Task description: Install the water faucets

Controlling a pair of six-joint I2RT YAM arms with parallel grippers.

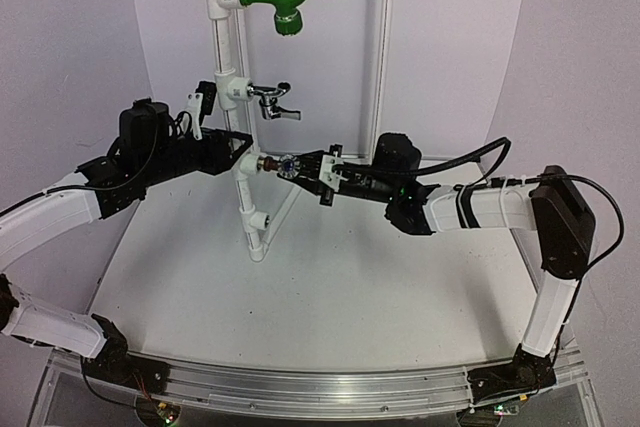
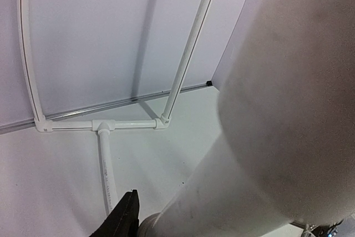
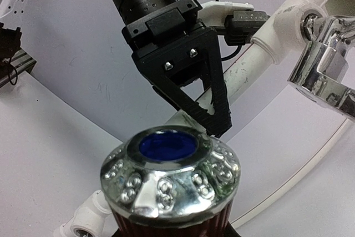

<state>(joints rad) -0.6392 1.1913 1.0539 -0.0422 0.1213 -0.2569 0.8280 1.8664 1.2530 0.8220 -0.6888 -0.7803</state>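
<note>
The left tool (image 1: 238, 145) looks clamped on the upright white plastic pipe stand (image 1: 227, 42), which rises near the far edge of the white surface (image 1: 350, 287). Just right of it, the dark reddish-brown faucet with a round studded knob (image 1: 280, 164) meets a white tee fitting (image 1: 245, 169), gripped by the right tool (image 1: 302, 166). This looks like the threading-in step, and the next move calls for straight, steady turning. Higher up, the shiny chrome lever faucet (image 1: 274, 102) already sits in its tee. No containers show.

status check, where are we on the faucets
left hand shut on white pipe. right hand shut on brown faucet, held at pipe. chrome faucet already mounted. no obstruction seen.
</note>
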